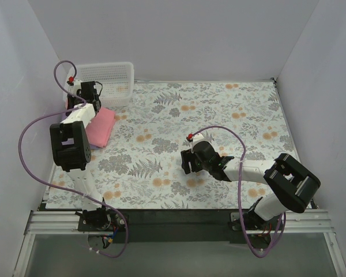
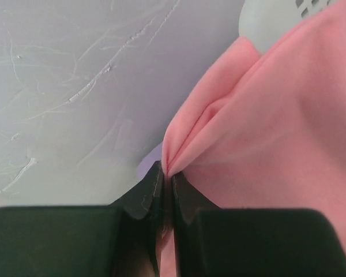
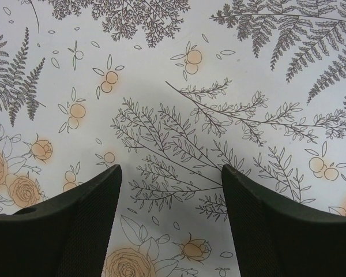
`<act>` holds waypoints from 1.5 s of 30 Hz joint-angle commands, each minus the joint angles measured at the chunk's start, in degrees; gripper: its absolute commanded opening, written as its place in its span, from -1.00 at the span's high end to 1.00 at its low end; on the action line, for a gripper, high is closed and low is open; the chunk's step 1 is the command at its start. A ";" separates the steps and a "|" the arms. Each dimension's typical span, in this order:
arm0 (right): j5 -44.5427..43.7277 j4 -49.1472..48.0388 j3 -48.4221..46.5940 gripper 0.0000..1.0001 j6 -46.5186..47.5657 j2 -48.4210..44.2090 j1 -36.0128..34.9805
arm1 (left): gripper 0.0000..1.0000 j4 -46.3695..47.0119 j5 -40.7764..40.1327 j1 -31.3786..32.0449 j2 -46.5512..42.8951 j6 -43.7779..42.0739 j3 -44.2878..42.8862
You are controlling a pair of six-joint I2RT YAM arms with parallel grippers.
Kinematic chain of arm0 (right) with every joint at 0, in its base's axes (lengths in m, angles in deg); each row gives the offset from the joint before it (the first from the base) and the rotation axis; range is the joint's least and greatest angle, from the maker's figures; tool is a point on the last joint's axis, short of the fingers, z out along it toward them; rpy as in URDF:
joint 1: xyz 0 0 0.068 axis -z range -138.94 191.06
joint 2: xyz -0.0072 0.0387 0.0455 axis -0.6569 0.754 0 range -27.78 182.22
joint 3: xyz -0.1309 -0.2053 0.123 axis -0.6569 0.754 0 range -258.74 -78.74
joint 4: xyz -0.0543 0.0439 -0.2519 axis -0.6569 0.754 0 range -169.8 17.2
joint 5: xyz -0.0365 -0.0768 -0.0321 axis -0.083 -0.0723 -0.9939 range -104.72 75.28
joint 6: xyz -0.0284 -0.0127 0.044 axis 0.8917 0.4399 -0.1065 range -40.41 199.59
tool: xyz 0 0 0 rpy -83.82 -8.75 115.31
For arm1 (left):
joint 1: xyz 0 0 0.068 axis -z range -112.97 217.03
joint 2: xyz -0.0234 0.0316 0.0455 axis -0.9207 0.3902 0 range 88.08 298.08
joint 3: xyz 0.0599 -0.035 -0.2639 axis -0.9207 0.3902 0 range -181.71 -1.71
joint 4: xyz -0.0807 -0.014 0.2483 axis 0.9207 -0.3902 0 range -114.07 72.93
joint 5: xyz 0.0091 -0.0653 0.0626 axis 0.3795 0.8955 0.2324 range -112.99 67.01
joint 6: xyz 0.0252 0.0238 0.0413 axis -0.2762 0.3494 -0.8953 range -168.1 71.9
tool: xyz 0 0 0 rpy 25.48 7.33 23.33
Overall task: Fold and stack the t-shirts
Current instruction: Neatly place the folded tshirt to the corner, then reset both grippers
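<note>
The salmon-pink t-shirt (image 1: 101,127) lies folded at the table's far left, just in front of the basket. My left gripper (image 1: 72,107) is at the shirt's left edge by the wall. In the left wrist view it (image 2: 167,170) is shut on a pinched fold of the pink cloth (image 2: 265,127). A small sliver of lavender cloth (image 2: 150,164) shows beside the left finger; the rest of the lavender shirt is hidden. My right gripper (image 1: 185,163) is open and empty, low over the middle of the tablecloth (image 3: 170,170).
A white lattice basket (image 1: 106,72) stands at the back left, touching the pink shirt's far end. The floral tablecloth (image 1: 230,115) covers the table. The left wall (image 2: 75,86) is close beside my left gripper.
</note>
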 commanded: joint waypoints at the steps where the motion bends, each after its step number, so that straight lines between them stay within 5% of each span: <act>1: 0.83 -0.30 0.89 -0.51 -0.85 1.23 0.39 | 1.00 8.23 -4.35 -0.61 0.19 -2.68 -0.96; 10: 1.63 -0.39 0.62 -0.50 -0.93 2.28 0.65 | 0.77 11.68 -4.62 -2.90 1.07 -3.30 0.97; 13: 1.71 -0.39 0.53 -0.50 -0.85 2.55 0.65 | 0.43 11.50 -5.32 -3.51 1.16 -2.25 2.12; 27: 1.19 2.94 0.98 -0.50 -0.67 -7.63 1.88 | 0.01 -9.14 8.97 -7.47 -6.56 23.32 3.70; 33: -1.45 12.32 -4.47 -0.57 1.96 -13.70 7.05 | -0.08 -11.79 26.12 -6.24 -20.79 32.81 9.40; 38: -4.44 21.12 -10.52 -0.65 2.76 -17.57 14.78 | -0.35 -10.30 43.79 -1.77 -34.06 34.68 16.26; 45: -7.94 33.69 -16.77 -0.97 3.37 -29.78 28.49 | -0.53 -17.50 47.51 10.71 -54.35 30.02 18.37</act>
